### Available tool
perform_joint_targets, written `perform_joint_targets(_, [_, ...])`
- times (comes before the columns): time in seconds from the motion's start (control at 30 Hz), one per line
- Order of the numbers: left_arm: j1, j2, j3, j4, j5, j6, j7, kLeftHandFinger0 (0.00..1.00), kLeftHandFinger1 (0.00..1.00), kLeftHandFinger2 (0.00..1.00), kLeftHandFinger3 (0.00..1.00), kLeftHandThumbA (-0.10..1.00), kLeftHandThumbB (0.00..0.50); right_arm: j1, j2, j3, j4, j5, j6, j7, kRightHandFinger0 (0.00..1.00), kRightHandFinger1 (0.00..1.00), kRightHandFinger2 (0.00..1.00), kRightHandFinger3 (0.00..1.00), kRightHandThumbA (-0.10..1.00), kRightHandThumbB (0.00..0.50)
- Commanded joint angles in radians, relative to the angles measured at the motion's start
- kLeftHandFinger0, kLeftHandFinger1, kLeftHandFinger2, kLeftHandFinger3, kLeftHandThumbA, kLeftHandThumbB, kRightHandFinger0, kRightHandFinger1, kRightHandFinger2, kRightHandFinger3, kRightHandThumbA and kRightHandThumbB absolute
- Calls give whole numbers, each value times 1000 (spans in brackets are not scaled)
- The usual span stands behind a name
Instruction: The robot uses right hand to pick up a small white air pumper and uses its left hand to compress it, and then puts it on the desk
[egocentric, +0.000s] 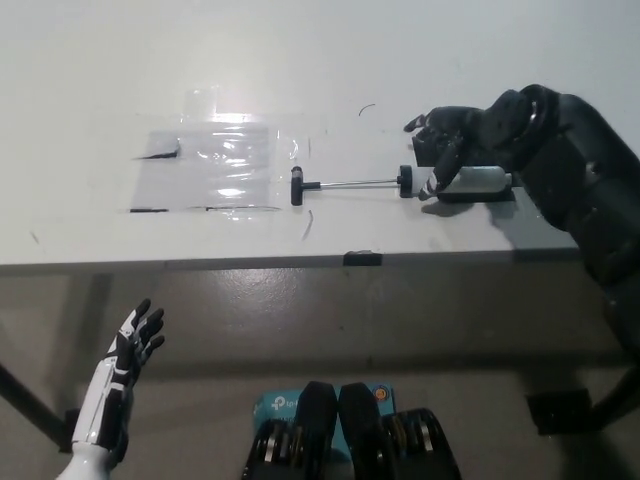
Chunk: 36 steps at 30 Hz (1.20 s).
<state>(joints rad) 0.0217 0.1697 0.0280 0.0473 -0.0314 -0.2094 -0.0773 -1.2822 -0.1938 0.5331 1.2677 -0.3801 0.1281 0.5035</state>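
The small white air pump (478, 181) lies on the white desk (330, 60), its cylinder at the right on a black base. Its metal rod (350, 183) is drawn out to the left and ends in a black T-handle (298, 186). My black right hand (447, 146) hovers open right over the left end of the cylinder, fingers spread and curled down, hiding part of the cylinder and base. Whether it touches the pump I cannot tell. My white left hand (128, 350) rests open at the lower left, below the desk's front edge.
A clear plastic sheet (215, 165) is taped flat on the desk left of the pump handle. A small black clip (363, 258) sits on the desk's front edge. Below the edge is grey floor.
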Motion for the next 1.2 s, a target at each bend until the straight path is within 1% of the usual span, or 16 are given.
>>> perform_joint_targets(0.0, [-12, 26, 3, -34, 0, -10, -19, 1000, 1000, 1000, 1000, 1000, 68, -101, 0, 6, 27, -36, -87, -45, 1000, 1000, 1000, 1000, 889, 353])
perform_joint_targets(0.1, [-14, 29, 3, -27, -3, -17, -23, 1000, 1000, 1000, 1000, 1000, 74, -107, 8, 16, 55, -54, -82, -61, 1000, 1000, 1000, 1000, 900, 355])
perform_joint_targets(0.2, [-16, 31, 3, -35, -11, -3, -25, 1000, 1000, 1000, 1000, 1000, 74, -116, 5, 19, 75, -61, -84, -40, 1000, 1000, 1000, 1000, 909, 329])
perform_joint_targets(0.33, [-14, 32, 1, -40, -3, -10, -20, 1000, 1000, 1000, 1000, 1000, 66, -117, 1, 32, 92, -79, -101, -32, 1000, 1000, 1000, 1000, 931, 317])
perform_joint_targets(0.37, [-14, 31, 0, -40, -6, -13, -21, 1000, 1000, 1000, 1000, 1000, 65, -116, 0, 33, 95, -81, -99, -36, 1000, 1000, 1000, 1000, 925, 331])
perform_joint_targets(0.47, [-20, 37, 3, -43, -8, -13, -21, 1000, 1000, 1000, 1000, 1000, 57, -124, 0, 24, 108, -82, -82, -36, 1000, 1000, 1000, 1000, 902, 340])
perform_joint_targets(0.57, [-20, 38, 4, -39, -7, -17, -20, 1000, 1000, 1000, 1000, 1000, 63, -124, -5, 4, 113, -64, -58, -18, 1000, 1000, 1000, 1000, 873, 343])
perform_joint_targets(0.6, [-22, 39, 4, -37, -7, -20, -19, 1000, 1000, 1000, 1000, 1000, 67, -123, -8, 3, 114, -65, -61, -18, 1000, 1000, 1000, 1000, 865, 335])
perform_joint_targets(0.7, [-24, 40, 5, -37, -8, -20, -20, 1000, 1000, 1000, 1000, 1000, 67, -123, -9, 6, 119, -72, -52, -26, 1000, 1000, 1000, 1000, 878, 348])
perform_joint_targets(0.77, [-24, 38, 5, -39, -9, -20, -19, 1000, 1000, 1000, 1000, 1000, 53, -122, -6, 10, 123, -77, -54, -30, 1000, 1000, 1000, 1000, 899, 327])
perform_joint_targets(0.93, [-21, 38, 5, -43, -7, -20, -18, 1000, 1000, 1000, 1000, 1000, 66, -111, 6, 21, 128, -90, -45, -44, 1000, 1000, 1000, 1000, 923, 325])
perform_joint_targets(1.0, [-21, 38, 5, -43, -17, -21, -23, 1000, 1000, 1000, 1000, 1000, 69, -106, 11, 22, 132, -93, -43, -44, 1000, 1000, 1000, 1000, 936, 317])
perform_joint_targets(1.03, [-21, 37, 5, -44, -21, -18, -24, 1000, 1000, 1000, 1000, 1000, 69, -105, 14, 23, 134, -95, -35, -45, 1000, 1000, 1000, 1000, 943, 327])
perform_joint_targets(1.07, [-21, 38, 5, -43, -21, -19, -25, 1000, 1000, 1000, 1000, 1000, 64, -102, 16, 28, 133, -102, -39, -48, 1000, 1000, 1000, 1000, 955, 325])
perform_joint_targets(1.13, [-21, 39, 5, -42, -16, -20, -24, 1000, 1000, 1000, 1000, 1000, 70, -98, 19, 28, 134, -105, -38, -51, 1000, 1000, 1000, 1000, 959, 325])
perform_joint_targets(1.17, [-22, 38, 7, -43, -21, -21, -26, 1000, 1000, 1000, 1000, 1000, 71, -94, 22, 31, 135, -109, -41, -48, 1000, 1000, 1000, 1000, 958, 337])
